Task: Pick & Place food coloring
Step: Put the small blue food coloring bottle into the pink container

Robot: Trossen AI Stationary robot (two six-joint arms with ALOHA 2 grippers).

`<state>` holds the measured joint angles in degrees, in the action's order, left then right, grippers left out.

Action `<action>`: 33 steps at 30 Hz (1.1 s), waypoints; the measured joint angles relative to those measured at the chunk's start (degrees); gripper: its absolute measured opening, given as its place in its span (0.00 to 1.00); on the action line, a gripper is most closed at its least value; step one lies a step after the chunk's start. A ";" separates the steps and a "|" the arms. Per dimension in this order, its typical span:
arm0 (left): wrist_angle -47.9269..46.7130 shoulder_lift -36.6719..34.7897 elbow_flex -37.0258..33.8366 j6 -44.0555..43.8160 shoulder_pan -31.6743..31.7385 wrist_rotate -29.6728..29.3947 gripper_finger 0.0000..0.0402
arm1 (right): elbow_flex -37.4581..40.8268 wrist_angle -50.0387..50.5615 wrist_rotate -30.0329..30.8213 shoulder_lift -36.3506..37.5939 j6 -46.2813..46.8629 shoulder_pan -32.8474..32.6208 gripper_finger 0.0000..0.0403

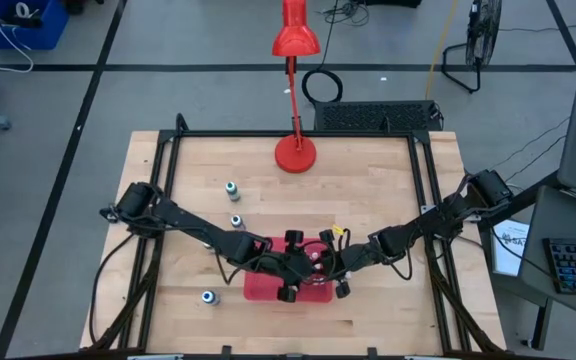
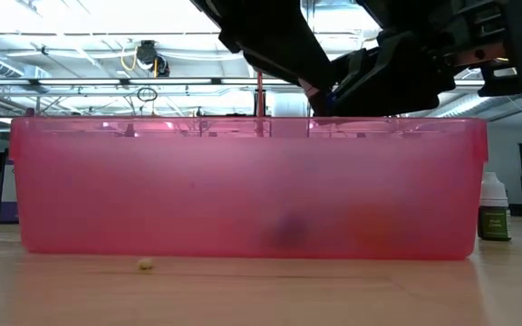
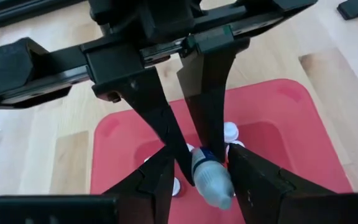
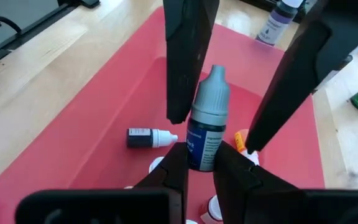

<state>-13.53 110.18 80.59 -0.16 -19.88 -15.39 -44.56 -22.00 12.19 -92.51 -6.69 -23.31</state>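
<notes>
A small food coloring bottle (image 4: 207, 127) with a grey cap and blue label is lifted over the red tray (image 1: 260, 290). My right gripper (image 4: 201, 154) is shut on it. My left gripper (image 3: 201, 155) is open; its fingers (image 4: 185, 68) stand on either side of the bottle's cap end, and I cannot tell whether they touch it. More bottles lie on the tray floor: a dark one with a white cap (image 4: 146, 137), an orange-tipped one (image 4: 240, 138) and some white-capped ones (image 3: 230, 130). In the high view both grippers meet over the tray (image 1: 308, 265). My right gripper pinches the bottle's blue-labelled body (image 4: 199, 149) between its two fingers, at the end away from the cap. The grey cap (image 4: 213, 87) points away from the fingers, toward my left gripper. The bottle is lifted clear above the tray floor.
Four more bottles stand on the bare wood left of the tray (image 1: 232, 188), (image 1: 236, 221), (image 1: 208, 296). A green-labelled one (image 2: 494, 213) stands beside the tray, and a purple one (image 4: 272, 22) stands beyond it. The red lamp's base (image 1: 295, 153) sits near the table's far edge.
</notes>
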 joint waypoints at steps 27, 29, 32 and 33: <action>-2.72 -0.07 0.01 -0.47 0.04 3.40 0.21 | 0.00 -0.26 -0.37 -0.07 -0.22 -0.04 0.10; -2.74 -0.07 0.01 -0.24 0.04 3.40 0.17 | 0.00 -0.27 -0.38 -0.09 -0.17 -0.04 0.10; -2.80 -0.07 0.01 -0.12 0.04 3.26 0.17 | 0.00 -0.28 -0.37 -0.09 -0.16 -0.04 0.10; -2.97 -0.07 0.01 -0.08 0.03 2.93 0.17 | 0.00 -0.30 -0.33 -0.09 -0.04 -0.04 0.10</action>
<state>-16.50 110.10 80.60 -0.24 -19.85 -12.46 -44.56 -22.30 11.86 -92.60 -6.73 -23.35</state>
